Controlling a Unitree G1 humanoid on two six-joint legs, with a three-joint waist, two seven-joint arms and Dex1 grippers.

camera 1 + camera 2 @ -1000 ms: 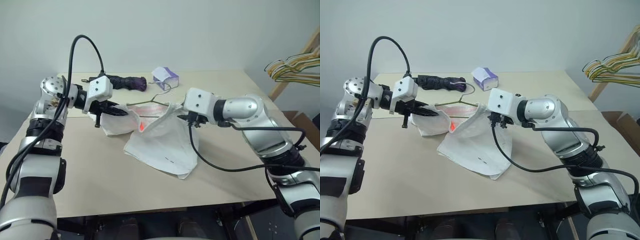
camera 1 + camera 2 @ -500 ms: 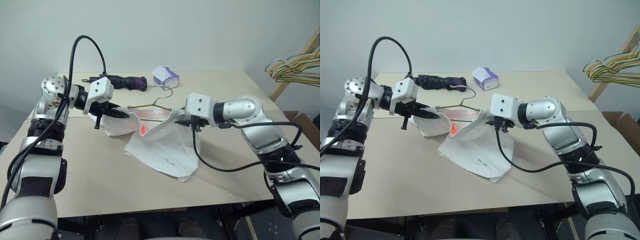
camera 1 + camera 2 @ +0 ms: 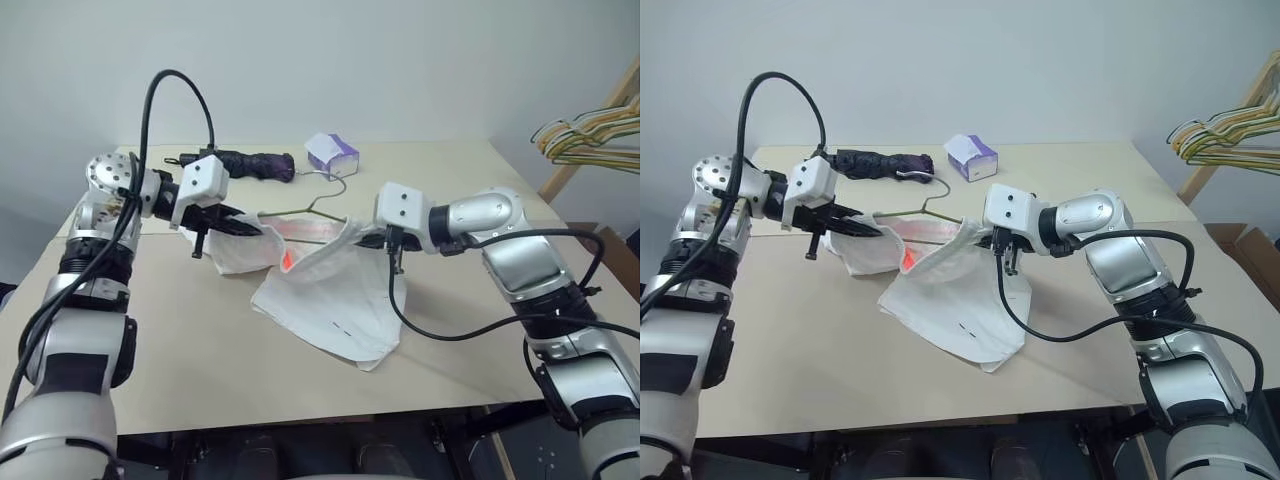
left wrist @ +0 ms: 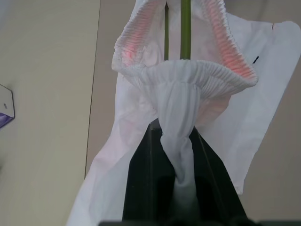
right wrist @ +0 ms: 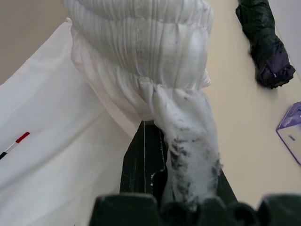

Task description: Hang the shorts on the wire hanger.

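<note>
A: What does the step in hand ask for?

B: Both claws grip the gathered waistband of the shorts (image 3: 325,290), one at each side. I judge they should keep the band stretched open and level, drawing it evenly along the wire hanger (image 3: 305,207) so neither shoulder snags.

A: How do the claws stand?

B: The left claw (image 3: 250,228) is clamped on one bunch of waistband; the right claw (image 3: 375,237) is pinched shut on the opposite side.

A: And where do the things lie?

B: The hanger's arms run into the open waist between the claws, its hook pointing toward the counter's (image 3: 200,340) far edge. The legs of the shorts trail on the counter nearer the robot.
</note>
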